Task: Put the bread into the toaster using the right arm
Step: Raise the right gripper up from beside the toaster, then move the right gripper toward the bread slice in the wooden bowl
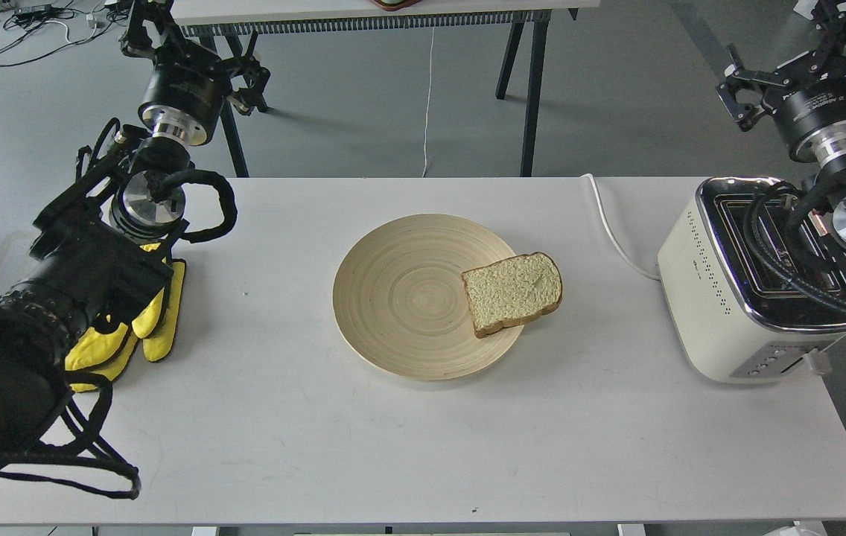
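The bread [512, 292] lies flat on the right rim of a round bamboo-coloured plate [393, 298], its crust end hanging over the edge onto the table. The cream-white toaster [728, 305] stands at the table's right end, chrome top and slots facing up, partly covered by my right arm's cables. My right gripper [740, 88] is raised behind and above the toaster, well away from the bread; its fingers are small and dark. My left gripper [250, 83] hangs beyond the table's far left corner, fingers unclear.
A white cord [616, 231] runs from the toaster over the table's back edge. Yellow-and-black gloves under my left arm lie on the white table [281, 417] at the left. Another table's black legs [531, 97] stand behind.
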`<state>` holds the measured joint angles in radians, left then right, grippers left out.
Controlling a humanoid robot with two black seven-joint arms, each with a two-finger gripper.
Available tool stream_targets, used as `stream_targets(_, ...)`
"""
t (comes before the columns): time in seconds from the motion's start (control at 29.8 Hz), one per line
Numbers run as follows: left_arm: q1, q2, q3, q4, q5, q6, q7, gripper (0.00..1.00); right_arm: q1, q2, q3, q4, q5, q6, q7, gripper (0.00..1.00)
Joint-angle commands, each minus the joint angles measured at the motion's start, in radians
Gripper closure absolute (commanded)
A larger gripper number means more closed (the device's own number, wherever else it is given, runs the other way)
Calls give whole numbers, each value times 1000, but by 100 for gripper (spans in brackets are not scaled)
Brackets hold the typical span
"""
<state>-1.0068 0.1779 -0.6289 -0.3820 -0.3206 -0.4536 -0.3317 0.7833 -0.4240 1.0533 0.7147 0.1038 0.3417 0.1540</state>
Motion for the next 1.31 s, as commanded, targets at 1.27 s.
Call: stream_targets(1.27,-1,-2,0,8,0,0,-3,0,86,-217,-476,391,-1282,-177,2,6)
